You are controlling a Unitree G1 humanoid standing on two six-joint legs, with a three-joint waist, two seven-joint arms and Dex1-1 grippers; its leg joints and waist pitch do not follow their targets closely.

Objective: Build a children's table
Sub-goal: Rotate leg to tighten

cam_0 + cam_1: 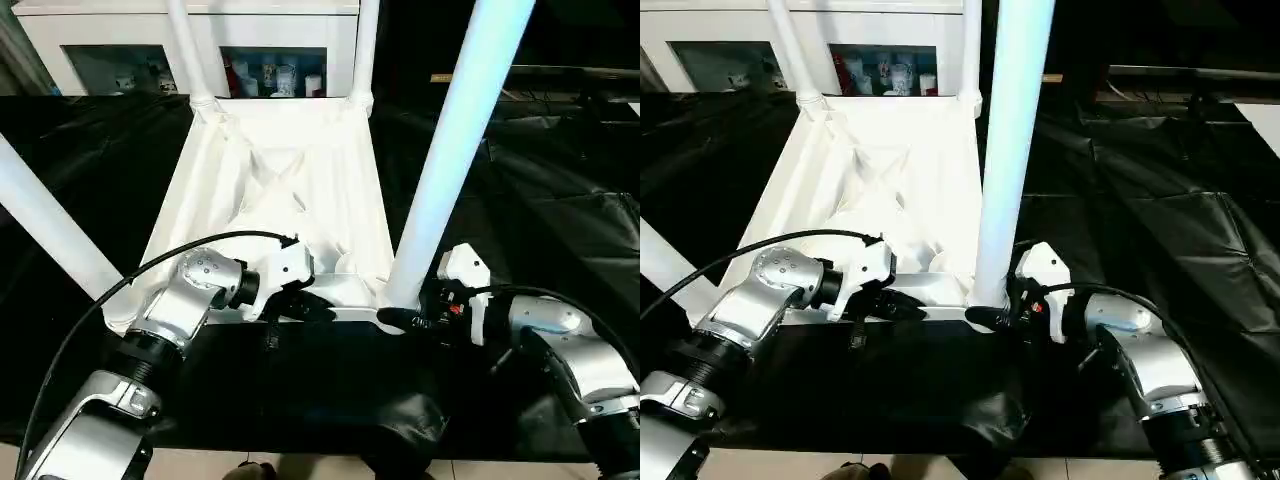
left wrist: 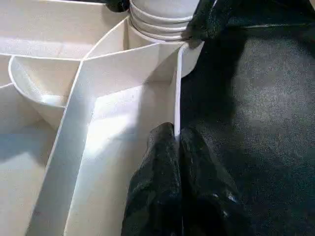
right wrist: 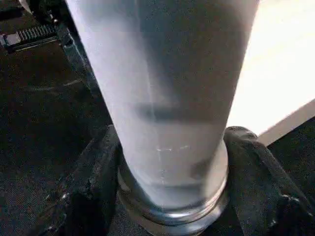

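Note:
The white tabletop (image 1: 270,190) lies upside down on black cloth, ribbed underside up. Two legs stand in its far corners (image 1: 188,50) (image 1: 365,50), and a third leg (image 1: 45,225) slants up at the near left. The near right leg (image 1: 450,150) stands in its corner socket. My right gripper (image 1: 395,318) holds this leg's flared base, with one finger (image 3: 83,191) against each side of it. My left gripper (image 2: 174,135) is shut on the thin near rim wall (image 2: 176,98) of the tabletop, a short way left of that socket.
Behind the tabletop stands a white cabinet (image 1: 270,75) with glass doors and cups inside. Wrinkled black cloth (image 1: 520,220) covers the work table all round. A black cable (image 1: 100,300) loops over my left forearm.

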